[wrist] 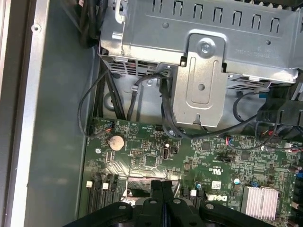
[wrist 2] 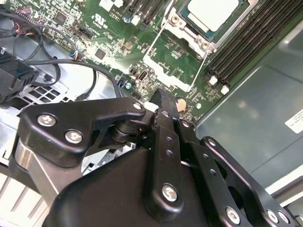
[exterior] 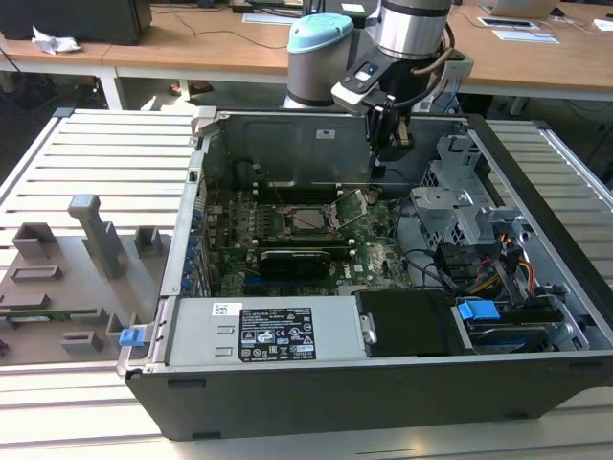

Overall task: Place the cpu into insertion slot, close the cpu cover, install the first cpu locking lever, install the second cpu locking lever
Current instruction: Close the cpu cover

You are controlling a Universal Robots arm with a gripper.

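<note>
The cpu [exterior: 308, 219] [wrist 2: 212, 11] lies flat in the insertion slot [exterior: 290, 221] in the middle of the green motherboard [exterior: 378, 257], its pale silver top showing. The cpu cover [exterior: 351, 204] [wrist 2: 166, 81], a thin silvery frame, stands tilted open at the slot's edge toward the exterior view's right, with green board visible through its opening. My gripper [exterior: 378, 172] [wrist 2: 163, 98] [wrist: 162, 185] hangs above the board just beyond the cover, near the case's back wall. Its black fingers are shut against each other with nothing between them.
A long black card [exterior: 295, 259] sits in front of the slot and memory slots [wrist 2: 251, 42] run beside it. A metal drive cage [exterior: 460, 206] [wrist: 203, 71] with cables crowds the exterior view's right, and the power supply [exterior: 259, 331] lies in front. Grey fixtures [exterior: 86, 240] stand outside the case.
</note>
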